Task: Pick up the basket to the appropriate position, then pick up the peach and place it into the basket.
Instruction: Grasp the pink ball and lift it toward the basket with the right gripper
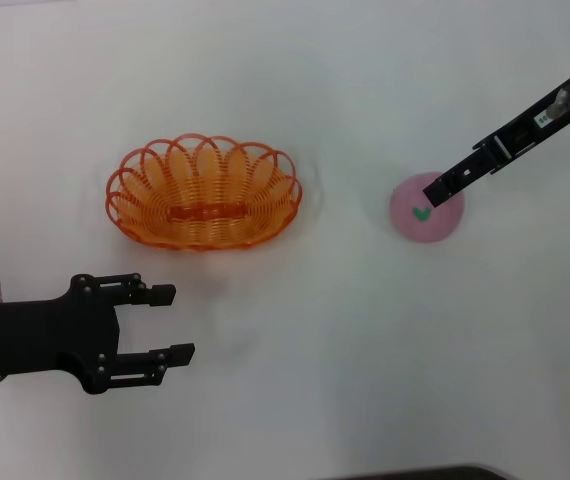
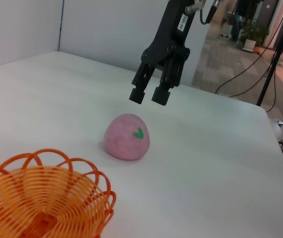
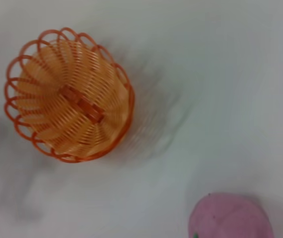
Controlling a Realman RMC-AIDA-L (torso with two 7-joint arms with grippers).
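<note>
One shallow orange wire basket [image 1: 205, 192] holds nothing; round pink peach [image 1: 426, 209] sits apart under the spread right gripper [image 2: 148, 94]; left gripper [image 1: 168, 322] spread, idle.

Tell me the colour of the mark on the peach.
Green, on the pink peach; clearest in the left wrist view.

Head view: steep downward look over the white counter [image 1: 295, 380], basket [image 1: 204, 192] left, peach [image 1: 426, 210] right. Left wrist view: low, near-level look across the counter, basket rim close in the foreground, peach beyond, the right gripper [image 2: 151, 94] above it. Right wrist view: straight down from close above. All three views share the basket and peach.
</note>
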